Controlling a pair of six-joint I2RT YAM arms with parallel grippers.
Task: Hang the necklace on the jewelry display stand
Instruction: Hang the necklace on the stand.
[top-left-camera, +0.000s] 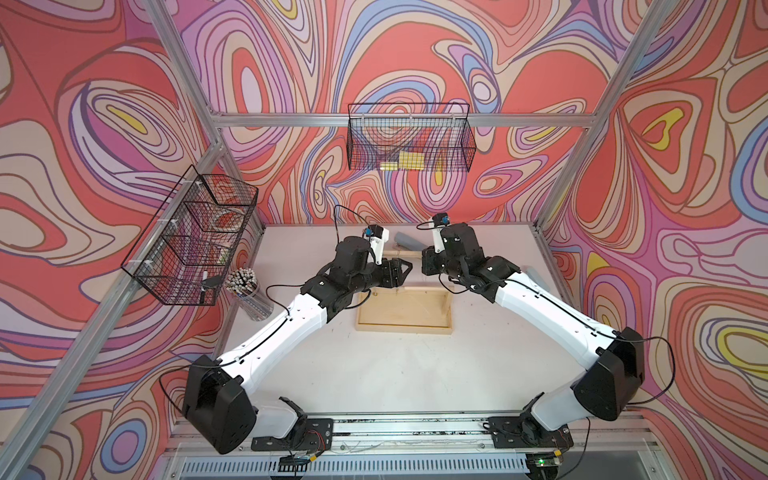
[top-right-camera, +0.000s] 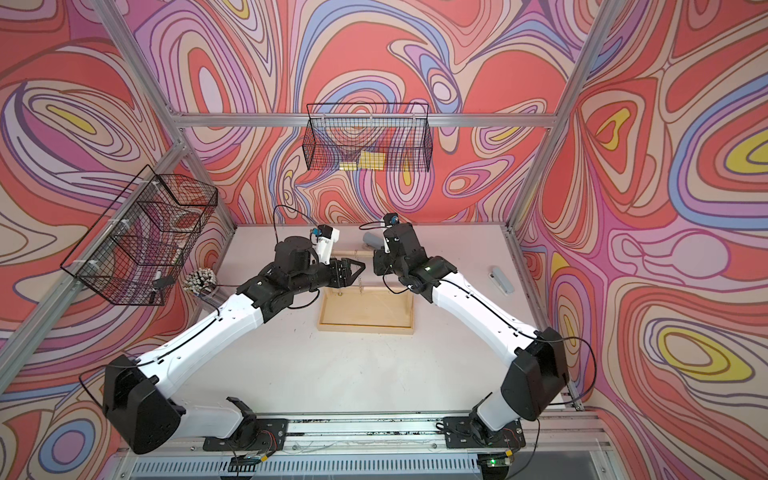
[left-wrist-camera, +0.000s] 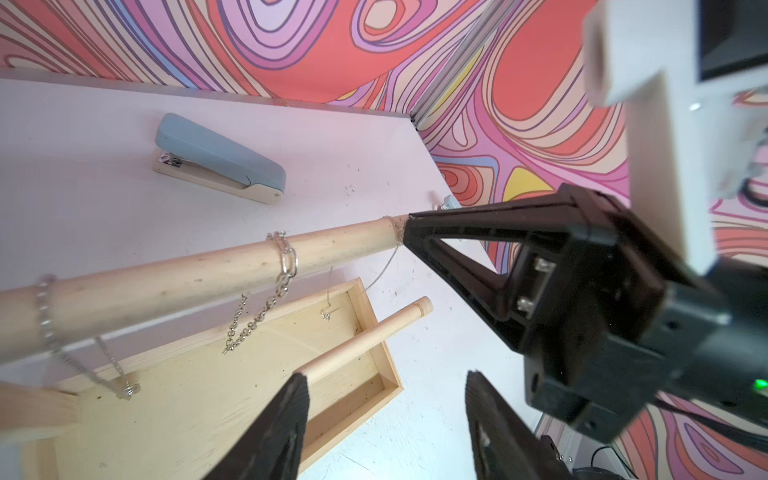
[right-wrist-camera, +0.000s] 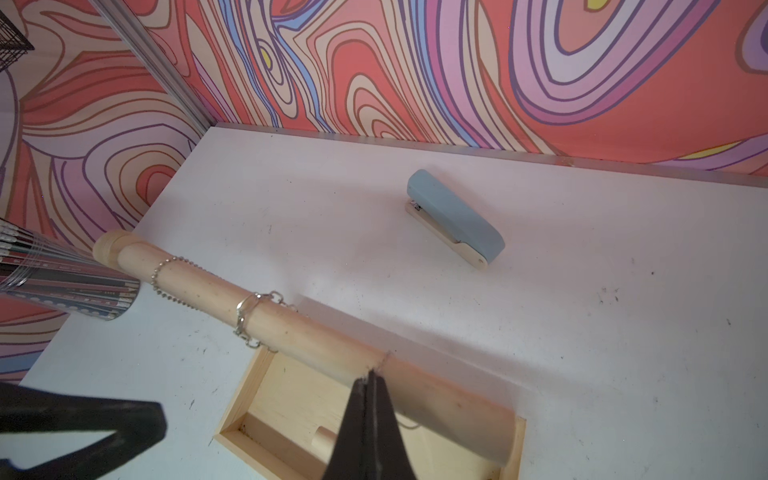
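The jewelry display stand is pale wood, with a rimmed tray base (top-left-camera: 403, 329) and a long dowel bar (left-wrist-camera: 166, 282) above it. A fine necklace (left-wrist-camera: 387, 264) lies over the bar near its free end, and its thin strands hang toward the tray. My right gripper (right-wrist-camera: 370, 376) is shut on this chain right at the bar, seen as a closed black wedge. My left gripper (left-wrist-camera: 386, 376) is open beside the short lower bar (left-wrist-camera: 365, 332), with nothing between its fingers. A chunky link chain (left-wrist-camera: 286, 259) and a ball chain (left-wrist-camera: 45, 307) also hang on the long bar.
A blue-grey stapler (left-wrist-camera: 220, 160) lies on the table behind the stand. A second stapler (top-right-camera: 500, 279) lies near the right edge. A cup of pencils (top-left-camera: 243, 279) stands at the left. Wire baskets (top-left-camera: 191, 237) (top-left-camera: 409, 139) hang on the left and back walls.
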